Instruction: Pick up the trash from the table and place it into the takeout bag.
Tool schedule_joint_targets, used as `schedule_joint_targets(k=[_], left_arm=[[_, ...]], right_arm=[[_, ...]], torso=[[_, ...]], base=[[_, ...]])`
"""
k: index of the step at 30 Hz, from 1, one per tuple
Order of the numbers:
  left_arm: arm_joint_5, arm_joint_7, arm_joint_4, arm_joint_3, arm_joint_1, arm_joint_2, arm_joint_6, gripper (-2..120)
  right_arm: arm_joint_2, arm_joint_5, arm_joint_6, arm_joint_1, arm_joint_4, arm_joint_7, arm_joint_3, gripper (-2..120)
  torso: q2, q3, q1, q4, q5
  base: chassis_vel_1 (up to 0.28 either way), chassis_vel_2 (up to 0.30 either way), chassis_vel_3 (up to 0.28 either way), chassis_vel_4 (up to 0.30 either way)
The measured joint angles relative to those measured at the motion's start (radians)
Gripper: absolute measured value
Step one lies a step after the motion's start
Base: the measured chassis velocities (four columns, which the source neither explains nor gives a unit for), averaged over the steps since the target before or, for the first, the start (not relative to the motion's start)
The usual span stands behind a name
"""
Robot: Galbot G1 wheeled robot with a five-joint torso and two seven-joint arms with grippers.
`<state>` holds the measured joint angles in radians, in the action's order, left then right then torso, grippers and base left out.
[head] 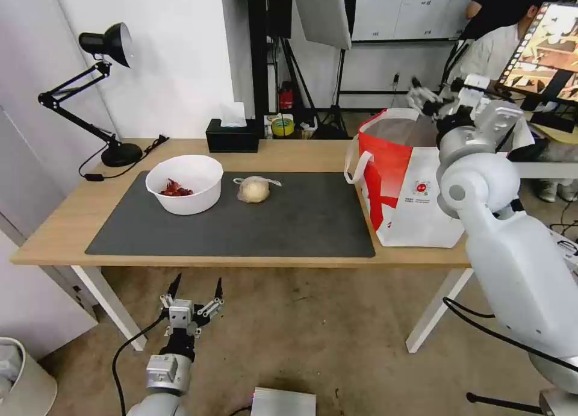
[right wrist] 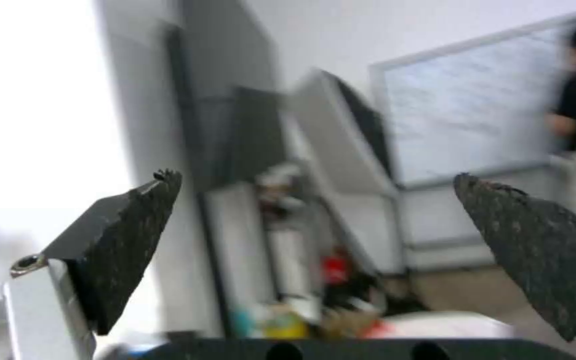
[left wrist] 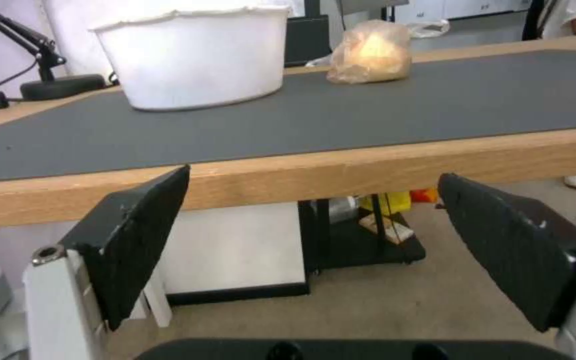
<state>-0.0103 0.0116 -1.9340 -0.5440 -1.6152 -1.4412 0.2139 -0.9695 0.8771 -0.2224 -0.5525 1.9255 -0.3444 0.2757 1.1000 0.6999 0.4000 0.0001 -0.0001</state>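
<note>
On the table (head: 54, 223), a white bowl of red scraps (head: 183, 184) stands at the left of the dark grey mat (head: 289, 223). Just right of it lies a knotted clear bag with a beige lump (head: 254, 189). The takeout bag (head: 415, 217) stands open at the table's right end. My left gripper (head: 197, 286) hangs open and empty below the table's front edge; its wrist view looks across the edge (left wrist: 368, 165) at the bowl (left wrist: 195, 60) and knotted bag (left wrist: 370, 52). My right gripper (head: 421, 97) is raised over the takeout bag's mouth, open with nothing between its fingers (right wrist: 121, 240).
A black tissue box (head: 232, 136) sits at the table's back edge and a black desk lamp (head: 111, 103) at the back left corner. A white bin (head: 21, 380) stands on the floor at the left. A monitor (head: 545, 49) stands behind the takeout bag.
</note>
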Motion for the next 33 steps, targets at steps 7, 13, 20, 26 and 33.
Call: schedule_joint_targets(k=[7, 13, 20, 26, 33], left_arm=[[0.001, -0.001, -0.002, -0.001, 0.001, 0.000, 0.000, 100], [0.000, -0.001, 0.002, 0.000, 0.008, -0.008, 0.005, 100], [0.007, -0.001, 0.004, -0.009, 0.008, -0.010, 0.018, 100], [0.007, 0.000, 0.001, -0.015, 0.006, -0.010, 0.021, 100], [0.006, 0.000, -0.001, -0.019, 0.005, -0.011, 0.023, 100]], right_arm=[[0.101, -0.070, 0.131, -0.229, 0.139, 0.285, 0.040, 100], [0.171, -0.229, 0.144, -0.432, 0.246, 0.290, 0.104, 100], [0.140, -0.448, 0.208, -0.734, 0.290, 0.210, 0.210, 100], [0.052, -0.571, 0.306, -0.903, 0.270, 0.147, 0.224, 100], [-0.062, -0.685, 0.408, -1.061, 0.226, 0.109, 0.195, 100]], torso=[[0.000, 0.000, 0.000, -0.0002, 0.0003], [0.000, 0.000, 0.000, -0.0002, -0.0001], [0.000, 0.000, 0.000, -0.0003, 0.0002], [0.000, 0.000, 0.000, 0.0000, 0.0002], [0.000, 0.000, 0.000, 0.0000, -0.0002]], base=[[0.000, 0.000, 0.000, 0.000], [0.000, 0.000, 0.000, 0.000], [0.000, 0.000, 0.000, 0.000], [0.000, 0.000, 0.000, 0.000], [0.000, 0.000, 0.000, 0.000]])
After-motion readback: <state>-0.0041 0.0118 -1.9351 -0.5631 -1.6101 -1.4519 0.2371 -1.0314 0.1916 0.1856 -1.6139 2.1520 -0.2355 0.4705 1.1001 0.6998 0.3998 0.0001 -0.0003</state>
